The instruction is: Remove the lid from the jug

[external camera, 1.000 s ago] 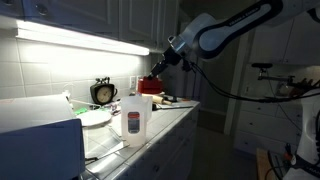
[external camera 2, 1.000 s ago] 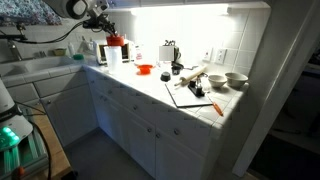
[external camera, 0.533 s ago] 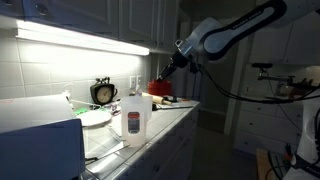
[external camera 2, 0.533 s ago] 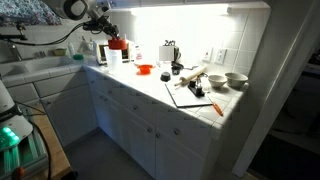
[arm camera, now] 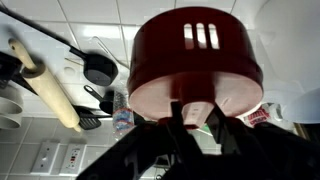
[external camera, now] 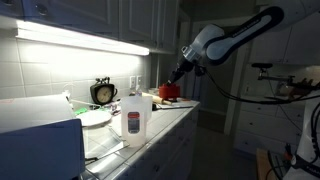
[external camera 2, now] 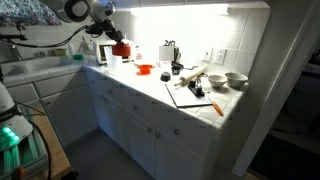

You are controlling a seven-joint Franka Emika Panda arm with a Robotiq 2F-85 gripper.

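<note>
Your pincer (arm camera: 196, 118) pinches the red lid (external camera: 168, 91) (slotted face toward the wrist camera), holding it in mid-air at centre frame. The jug (external camera: 134, 118) stands uncapped on the counter (external camera: 176, 114), lower left. Removal looks done; only setting down remains.

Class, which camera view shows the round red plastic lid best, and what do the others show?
The wrist view: the round red plastic lid fills much of the frame, its slots clear, gripped by the fingers. In both exterior views it is only a small red shape at the arm's end.
</note>
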